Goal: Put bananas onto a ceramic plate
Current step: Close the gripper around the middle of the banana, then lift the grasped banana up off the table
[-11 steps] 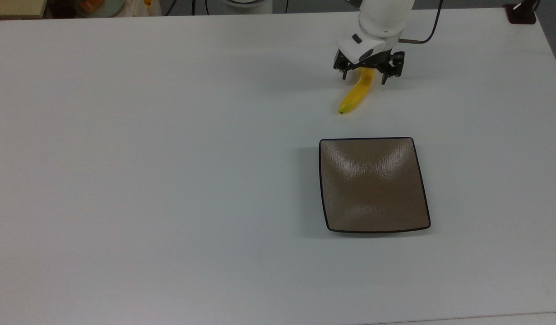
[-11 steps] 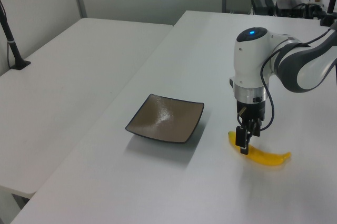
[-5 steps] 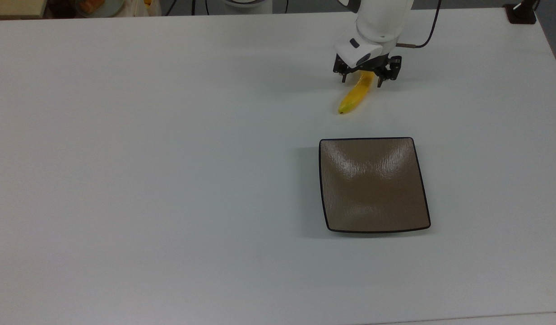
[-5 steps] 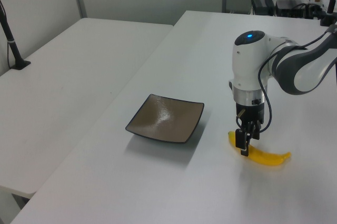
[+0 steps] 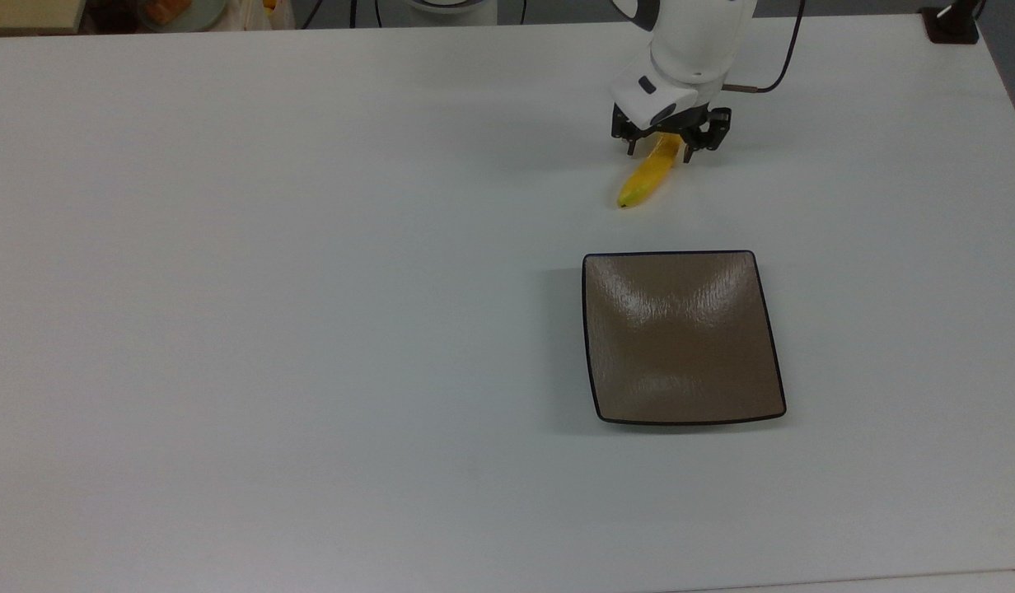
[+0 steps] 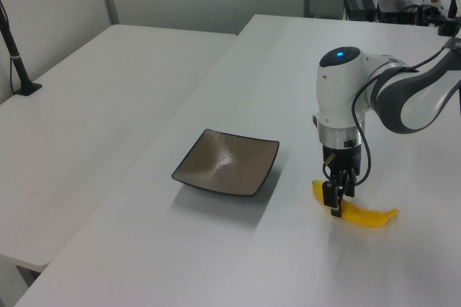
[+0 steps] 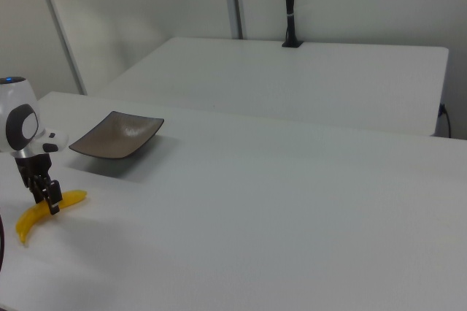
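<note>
One robot gripper [image 5: 668, 147] straddles a yellow banana [image 5: 646, 176] lying on the white tabletop [image 5: 310, 288], fingers apart and not yet closed, so grasping comes next, then carrying it to the nearby square brown plate [image 5: 683, 336].

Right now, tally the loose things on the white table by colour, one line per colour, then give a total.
Yellow: 1, the banana, lying on the table with the pincer down over it.
Brown: 1, the square plate, nothing on it.
Total: 2.
</note>
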Robot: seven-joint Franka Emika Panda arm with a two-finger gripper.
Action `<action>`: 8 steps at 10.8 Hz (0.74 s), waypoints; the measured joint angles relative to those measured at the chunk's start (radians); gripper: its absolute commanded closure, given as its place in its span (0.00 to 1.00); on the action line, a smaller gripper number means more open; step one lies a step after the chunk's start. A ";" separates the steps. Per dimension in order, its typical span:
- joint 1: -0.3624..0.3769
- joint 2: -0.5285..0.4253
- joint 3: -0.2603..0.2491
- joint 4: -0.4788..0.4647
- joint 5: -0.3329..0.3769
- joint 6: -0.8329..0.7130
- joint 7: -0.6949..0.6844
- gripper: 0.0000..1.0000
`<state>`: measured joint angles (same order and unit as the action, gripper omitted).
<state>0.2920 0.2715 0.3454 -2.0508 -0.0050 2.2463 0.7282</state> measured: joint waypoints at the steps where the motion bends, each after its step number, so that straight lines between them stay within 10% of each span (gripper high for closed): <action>1: 0.000 0.001 0.000 0.001 0.000 0.000 0.000 0.50; 5: 0.000 0.001 0.000 0.002 -0.001 0.000 0.000 1.00; 8: 0.001 0.001 0.000 0.003 -0.001 0.000 0.000 1.00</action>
<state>0.2926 0.2725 0.3455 -2.0478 -0.0061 2.2466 0.7282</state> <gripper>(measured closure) 0.692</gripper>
